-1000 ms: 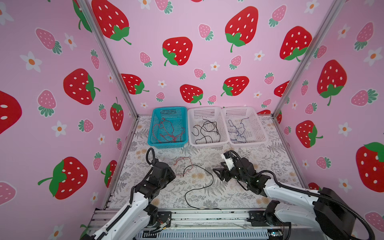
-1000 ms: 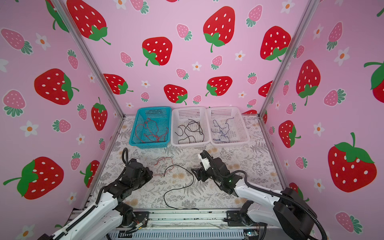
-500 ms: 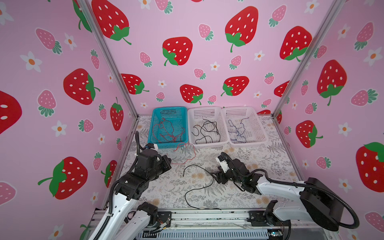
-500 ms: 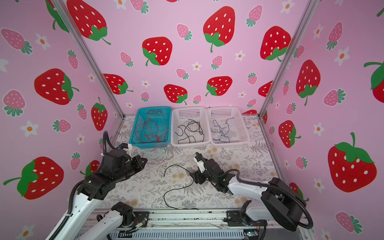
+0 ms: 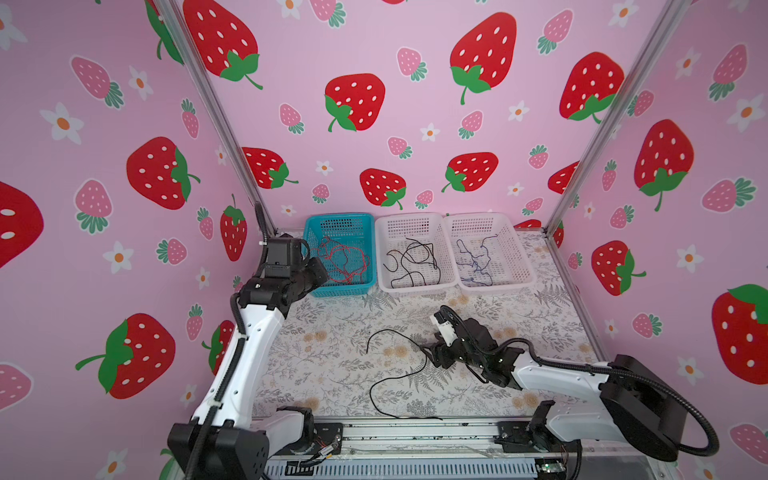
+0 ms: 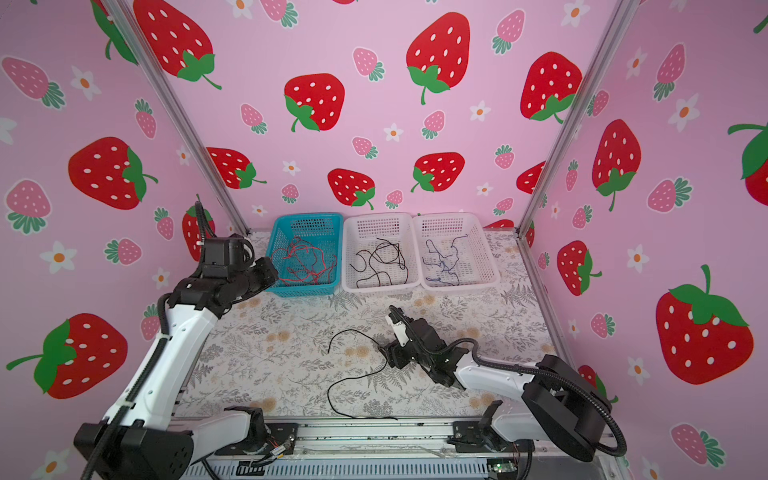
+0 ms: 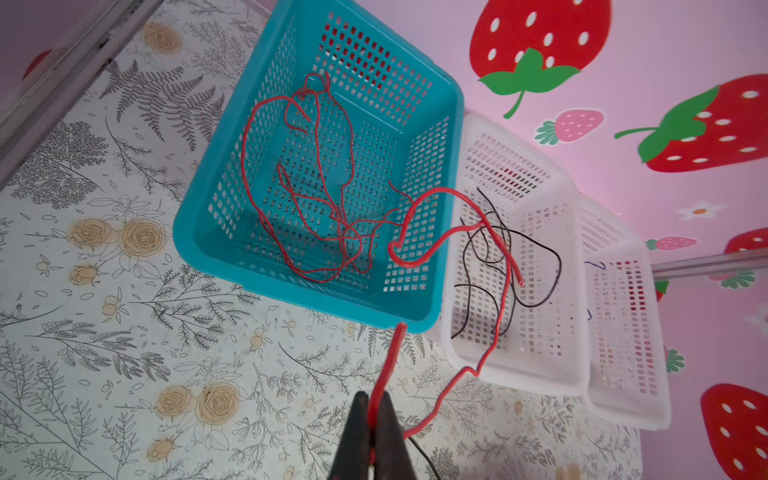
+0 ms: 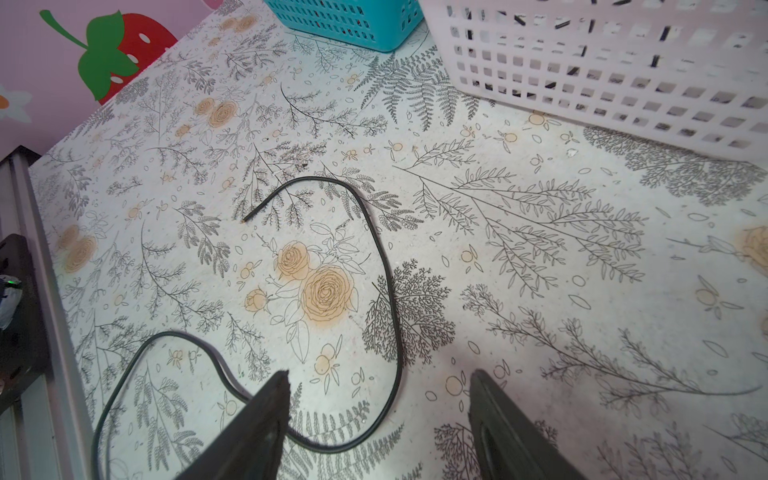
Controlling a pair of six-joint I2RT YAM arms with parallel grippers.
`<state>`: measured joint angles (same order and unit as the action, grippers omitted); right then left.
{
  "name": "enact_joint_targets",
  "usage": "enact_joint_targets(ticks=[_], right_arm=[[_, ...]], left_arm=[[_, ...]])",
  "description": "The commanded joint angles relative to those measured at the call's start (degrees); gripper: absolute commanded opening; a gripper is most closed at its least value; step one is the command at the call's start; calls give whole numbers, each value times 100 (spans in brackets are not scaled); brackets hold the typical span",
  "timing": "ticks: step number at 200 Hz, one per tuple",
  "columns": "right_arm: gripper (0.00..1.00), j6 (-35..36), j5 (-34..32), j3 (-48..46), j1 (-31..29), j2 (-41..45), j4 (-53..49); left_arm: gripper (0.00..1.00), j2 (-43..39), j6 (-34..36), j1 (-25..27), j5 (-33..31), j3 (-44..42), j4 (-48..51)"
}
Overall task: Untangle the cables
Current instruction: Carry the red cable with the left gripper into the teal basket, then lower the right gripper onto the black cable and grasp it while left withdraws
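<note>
While the left hand [image 7: 376, 409] pinches a thin red cable [image 7: 388, 361] near the blue basket [image 7: 266, 124], the right hand [image 8: 380, 376] gapes wide. By it, a black cable [image 8: 384, 266] curls on the counter [image 8: 540, 291].

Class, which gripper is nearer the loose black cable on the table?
Right. The right gripper hovers over the black cable; the left gripper is off by the blue basket.

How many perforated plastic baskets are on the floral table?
3, in a row at the far end: a teal perforated plastic basket on the left, a white perforated plastic basket in the middle, and a second white perforated plastic basket on the right. None seems hidden.
</note>
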<state>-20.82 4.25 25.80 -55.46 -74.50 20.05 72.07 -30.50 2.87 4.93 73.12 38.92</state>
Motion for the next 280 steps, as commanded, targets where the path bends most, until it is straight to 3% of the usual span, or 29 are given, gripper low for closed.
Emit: enact_joint_targets(ticks=[1, 60, 132, 150, 208, 280], right_arm=[[70, 129, -147, 160, -127, -90, -43], [68, 214, -530, 423, -411, -449, -340], [66, 210, -765, 627, -519, -830, -563], [66, 217, -827, 646, -527, -859, -625], [62, 196, -883, 604, -527, -788, -806], [54, -102, -1104, 761, -624, -991, -1218]], left_arm=[[0, 530, 342, -149, -113, 404, -367], [0, 1866, 531, -361, -362, 853, -515], [5, 2290, 600, -397, -445, 891, -458], [22, 2233, 692, -401, -410, 930, -414], [52, 1045, 477, -401, -198, 532, -483], [79, -1891, 221, -401, -347, -1459, -410]])
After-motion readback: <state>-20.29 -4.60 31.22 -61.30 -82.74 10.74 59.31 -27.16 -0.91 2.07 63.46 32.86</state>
